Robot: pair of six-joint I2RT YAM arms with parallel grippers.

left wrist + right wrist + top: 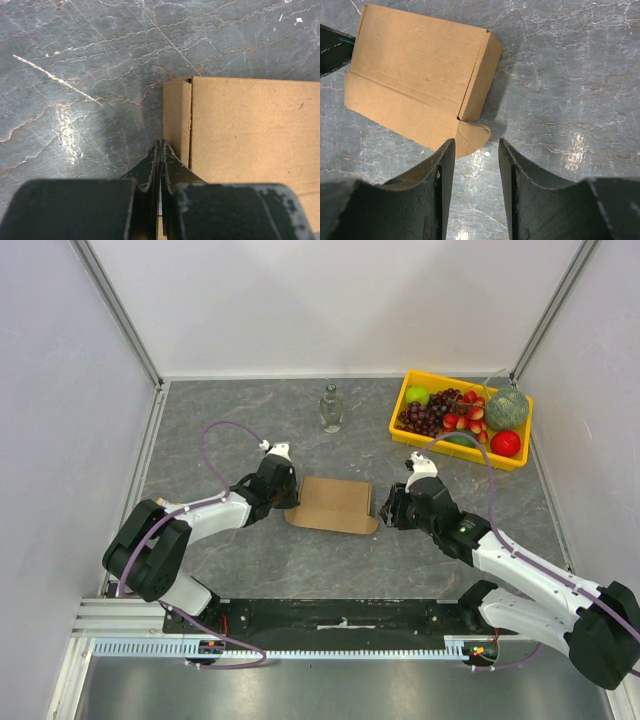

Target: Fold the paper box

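Top external view: the brown corrugated cardboard paper box (330, 504) lies on the grey marbled desk (230, 420). At the box's left end the left tool (160, 145) is closed together beside a side flap (176, 120). At its right end the right tool (476, 142) stands apart, empty, facing a rounded tab (470, 136).

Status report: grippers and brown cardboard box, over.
Brown corrugated cardboard box flat, partly folded. Left gripper shut at its left flap. Right gripper open near rounded tab. Glass bottle, yellow fruit tray well clear.
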